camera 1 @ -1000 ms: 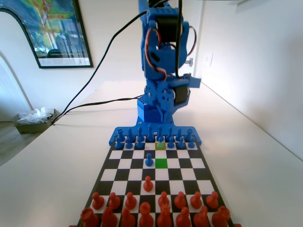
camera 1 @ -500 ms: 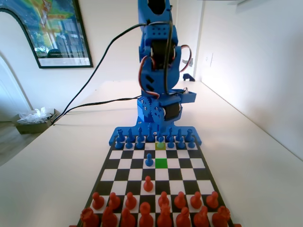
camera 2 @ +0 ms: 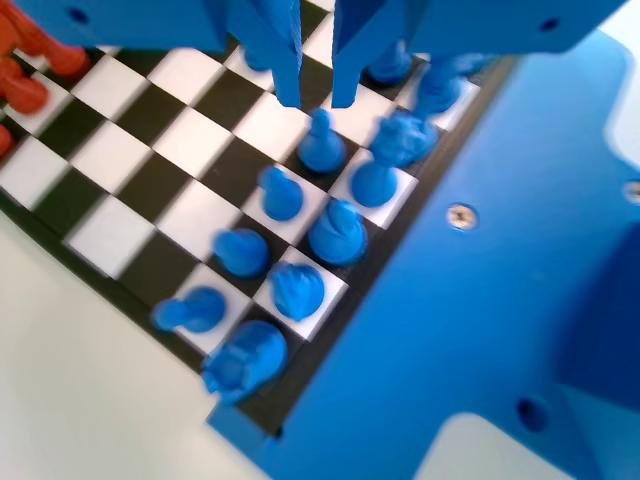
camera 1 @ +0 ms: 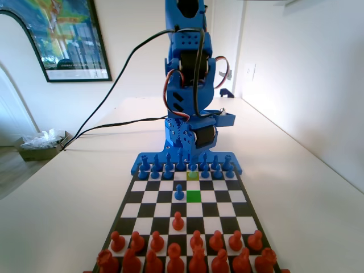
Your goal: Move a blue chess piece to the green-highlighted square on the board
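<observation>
The board (camera 1: 244, 196) lies lengthwise, with the blue set at its far end below the blue arm (camera 1: 190, 85). The green-highlighted square (camera 1: 194, 196) is bare. Two squares behind it, a blue pawn (camera 1: 193, 167) stands on a duller olive square. Another blue pawn (camera 1: 179, 193) stands just left of the green square. In the wrist view my gripper (camera 2: 316, 100) hangs open, its jaws a narrow gap apart. Its tips are just above and beyond the head of a blue pawn (camera 2: 322, 145). Nothing sits between the jaws.
Blue pawns (camera 2: 280, 192) and taller back-row pieces (camera 2: 338, 232) crowd close around the pawn under the jaws. Red pieces (camera 1: 196, 250) fill the board's near end, with one red pawn (camera 1: 178, 220) advanced. The blue base plate (camera 2: 480, 300) borders the board.
The arm has swung from turned aside to facing straight down the board, and its lower part has sunk toward the blue rows. No piece has moved.
</observation>
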